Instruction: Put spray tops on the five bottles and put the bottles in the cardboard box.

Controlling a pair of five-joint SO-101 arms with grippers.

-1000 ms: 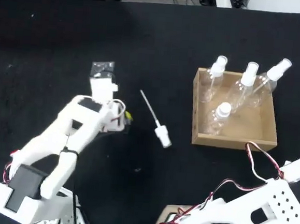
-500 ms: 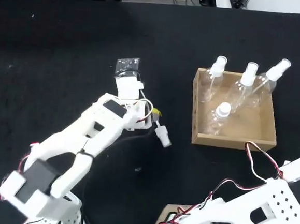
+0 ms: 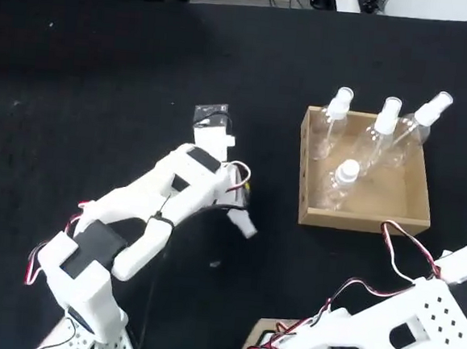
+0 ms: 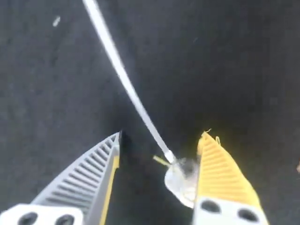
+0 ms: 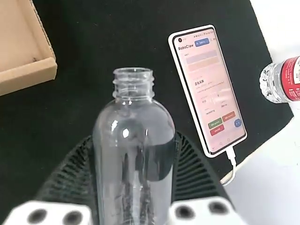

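Four capped bottles [image 3: 344, 182] already sit in the cardboard box [image 3: 363, 223], so one bottle is left to do. That fifth bottle [image 5: 133, 112], its neck bare, is clamped in the right end effector [image 5: 133, 145]. The last spray top [image 4: 180, 177] lies on the table [image 3: 104, 67] between the spread fingers of the left end effector [image 4: 161, 136], not yet gripped, so lifting it, capping and boxing are still ahead.

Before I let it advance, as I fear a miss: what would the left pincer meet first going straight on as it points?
Probably the spray top, lying on the table: its head sits inside the open left pincer, nearer the yellow finger. Depth is unclear, so the table could come first.
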